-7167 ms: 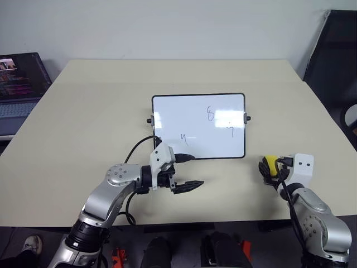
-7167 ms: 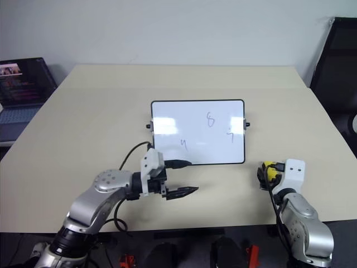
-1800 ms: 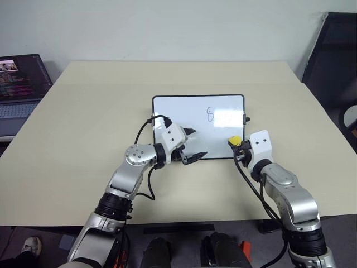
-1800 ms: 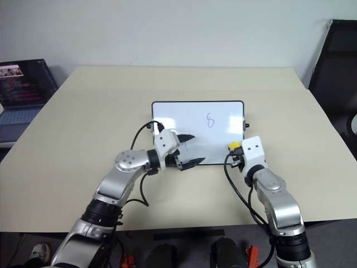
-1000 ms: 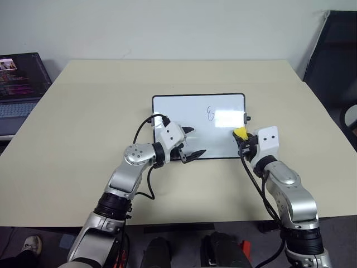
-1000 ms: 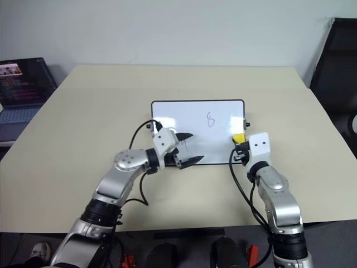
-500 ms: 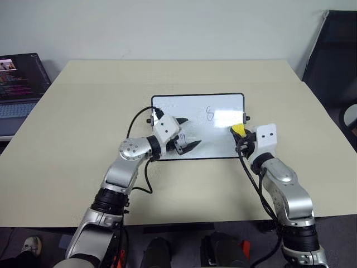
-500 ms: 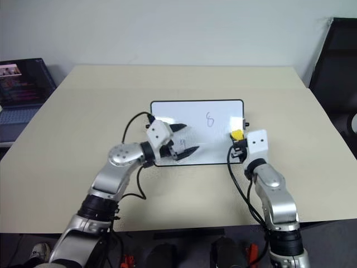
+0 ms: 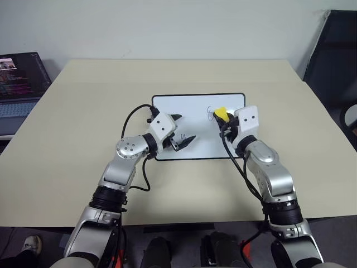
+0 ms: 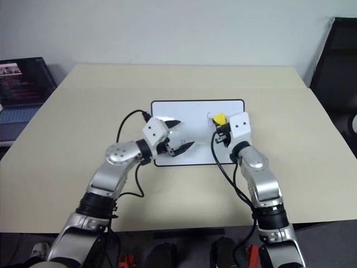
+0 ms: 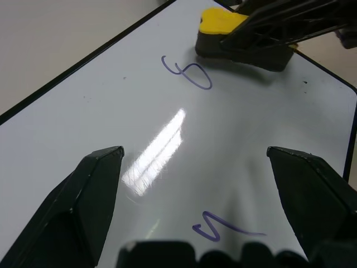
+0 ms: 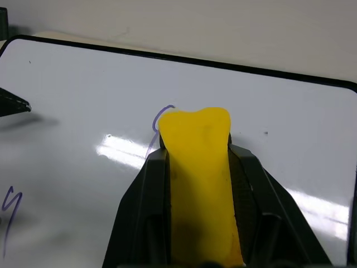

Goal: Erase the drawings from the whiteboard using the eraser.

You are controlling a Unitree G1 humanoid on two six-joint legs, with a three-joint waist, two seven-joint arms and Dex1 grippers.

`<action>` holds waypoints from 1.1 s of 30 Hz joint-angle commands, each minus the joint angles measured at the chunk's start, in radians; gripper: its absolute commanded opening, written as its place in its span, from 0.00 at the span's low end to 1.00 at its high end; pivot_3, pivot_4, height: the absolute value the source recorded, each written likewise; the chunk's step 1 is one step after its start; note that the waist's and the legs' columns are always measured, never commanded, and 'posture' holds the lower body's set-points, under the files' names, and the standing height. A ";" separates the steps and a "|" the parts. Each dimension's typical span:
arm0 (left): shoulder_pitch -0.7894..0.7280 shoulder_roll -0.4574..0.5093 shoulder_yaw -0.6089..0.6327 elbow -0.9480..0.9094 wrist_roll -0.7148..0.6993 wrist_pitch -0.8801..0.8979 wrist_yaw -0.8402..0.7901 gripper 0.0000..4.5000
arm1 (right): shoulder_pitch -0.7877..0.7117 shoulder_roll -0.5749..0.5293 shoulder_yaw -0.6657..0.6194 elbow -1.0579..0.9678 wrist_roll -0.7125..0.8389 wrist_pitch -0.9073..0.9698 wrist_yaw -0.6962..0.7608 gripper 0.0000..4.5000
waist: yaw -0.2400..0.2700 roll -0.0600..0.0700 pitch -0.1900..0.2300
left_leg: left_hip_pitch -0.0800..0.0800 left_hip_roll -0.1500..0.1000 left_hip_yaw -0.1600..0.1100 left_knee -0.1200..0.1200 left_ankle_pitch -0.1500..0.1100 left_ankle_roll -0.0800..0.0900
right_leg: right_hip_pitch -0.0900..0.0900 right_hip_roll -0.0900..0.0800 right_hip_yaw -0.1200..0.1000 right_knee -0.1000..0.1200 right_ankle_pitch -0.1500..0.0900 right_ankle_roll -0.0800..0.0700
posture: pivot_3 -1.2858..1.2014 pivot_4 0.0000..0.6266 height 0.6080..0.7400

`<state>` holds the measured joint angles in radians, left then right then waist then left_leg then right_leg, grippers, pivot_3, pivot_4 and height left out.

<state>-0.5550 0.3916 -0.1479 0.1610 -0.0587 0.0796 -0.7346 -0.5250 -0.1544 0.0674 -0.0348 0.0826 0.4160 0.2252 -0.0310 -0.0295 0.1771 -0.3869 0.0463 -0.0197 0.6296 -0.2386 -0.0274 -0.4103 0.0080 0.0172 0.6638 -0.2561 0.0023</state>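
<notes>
- Head views: the whiteboard [image 9: 198,126] lies flat mid-table [image 9: 83,111]. The right gripper [image 9: 222,120], jaws clamped on the eraser [image 9: 220,114], holds it over the board's far right part, at the 8 mark [image 9: 210,113]. The left gripper [image 9: 179,134], jaws apart and holding nothing, hovers over the board's near left part. A laptop [image 9: 19,84] sits beyond the table's left edge.
- Left wrist view: the fingers [image 11: 89,195] stand wide apart above the glossy surface. The 8 [image 11: 187,73] lies just beside the eraser's [image 11: 220,22] dark underside; the n mark [image 11: 220,230] lies nearer this gripper. Whether the underside already touches the board is hard to say, though it looks very close.
- Right wrist view: the eraser [image 12: 202,178] bulges past the jaws and pinches in between them, so it is judged soft, light and compressible. The 8's loop [image 12: 163,114] peeks out at its tip; the n [image 12: 10,207] sits well apart.
- Handling: a grip across the eraser's long sides suits it, leaving the dark face free. The board looks light, stiff and slippery, likely to slide under wiping; pressing a bare part or the frame would steady it.
</notes>
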 commanded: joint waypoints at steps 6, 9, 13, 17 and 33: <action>-0.014 0.004 0.010 -0.036 -0.018 -0.011 -0.022 1.00 | -0.114 0.016 0.019 0.117 -0.037 -0.085 0.011 0.24 | 0.001 0.000 0.000 | -0.001 0.000 0.000 0.000 0.000 0.000 | -0.001 0.000 0.000 0.000 0.000 0.000 | 0.52 0.24 1.00; -0.011 0.006 0.009 -0.040 -0.018 -0.007 -0.028 1.00 | -0.132 0.019 0.024 0.147 -0.047 -0.085 0.008 0.24 | 0.000 0.000 0.000 | -0.002 0.000 0.000 0.000 0.000 0.000 | -0.001 0.000 0.000 0.000 0.000 0.000 | 0.52 0.24 1.00; -0.011 0.005 0.010 -0.042 -0.018 -0.003 -0.026 1.00 | -0.147 0.003 0.039 0.180 -0.081 -0.049 0.003 0.24 | 0.000 0.000 0.000 | -0.001 0.000 0.000 0.000 0.000 0.000 | -0.001 0.000 0.000 0.001 0.000 0.000 | 0.52 0.24 1.00; -0.012 0.002 0.009 -0.043 -0.016 0.000 -0.023 1.00 | -0.140 -0.012 0.052 0.192 -0.109 -0.031 0.009 0.24 | 0.000 0.000 0.000 | 0.000 0.000 0.000 0.000 0.000 0.000 | 0.000 0.000 0.000 0.002 0.000 0.000 | 0.52 0.24 1.00; -0.005 0.009 0.017 -0.038 -0.016 -0.003 -0.014 1.00 | 0.145 -0.043 0.120 -0.051 -0.134 0.121 0.030 0.24 | 0.000 -0.001 -0.001 | 0.006 0.000 0.000 0.001 0.000 0.000 | 0.005 0.000 0.000 0.002 0.000 0.000 | 0.52 0.24 1.00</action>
<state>-0.5524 0.3948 -0.1483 0.1565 -0.0660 0.0848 -0.7537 -0.4016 -0.1831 0.1859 -0.1137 -0.0382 0.4807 0.2520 -0.0311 -0.0302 0.1761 -0.3814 0.0465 -0.0199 0.6303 -0.2385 -0.0273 -0.4057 0.0077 0.0172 0.6654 -0.2560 0.0023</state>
